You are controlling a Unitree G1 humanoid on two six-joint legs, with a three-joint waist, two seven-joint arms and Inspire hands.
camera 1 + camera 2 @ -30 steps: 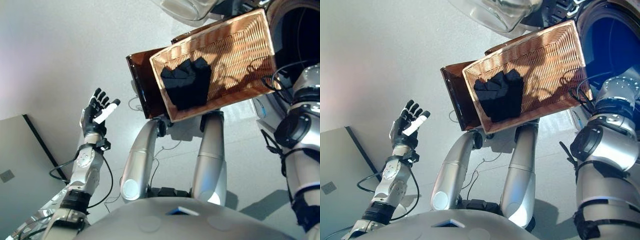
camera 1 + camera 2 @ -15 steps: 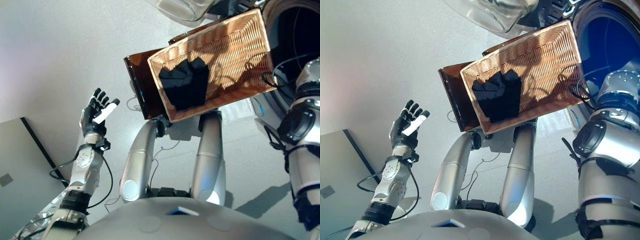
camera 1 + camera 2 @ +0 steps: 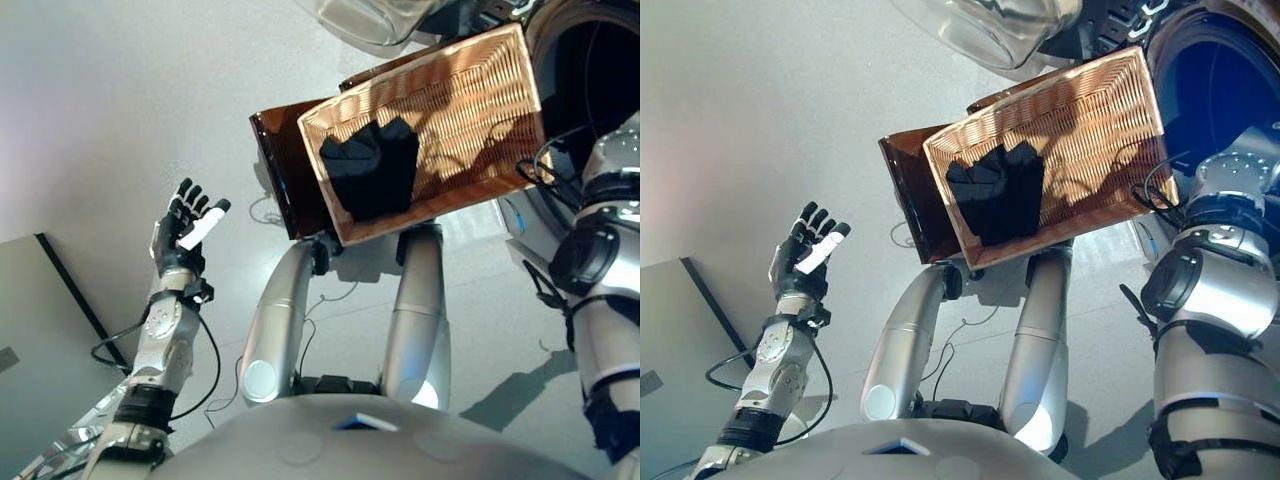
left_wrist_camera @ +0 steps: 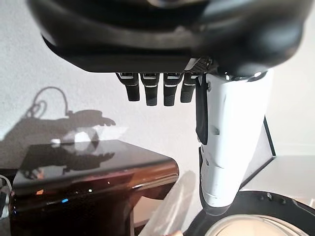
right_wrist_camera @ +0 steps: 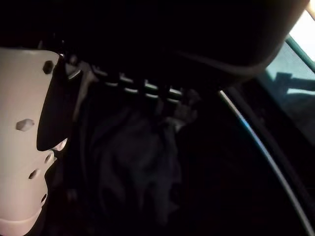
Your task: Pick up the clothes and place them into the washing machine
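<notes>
dark drum; clothes point(image 5: 133, 167) just past right fingers point(image 5: 147, 91).

No text, label or number can be read anywhere

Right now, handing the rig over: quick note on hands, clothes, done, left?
Left hand: open, empty, raised over the floor to the robot's left, idle.
Right hand: reaches into the washing machine drum; dark cloth lies right past its fingers, but it is too dark to tell whether they grip it.
Wicker basket: sits beside the open drum, with one dark garment inside.
Done: one load seems to have reached the drum.
Left: confirm release, withdraw the right hand, then fetch the garment from the basket.
</notes>
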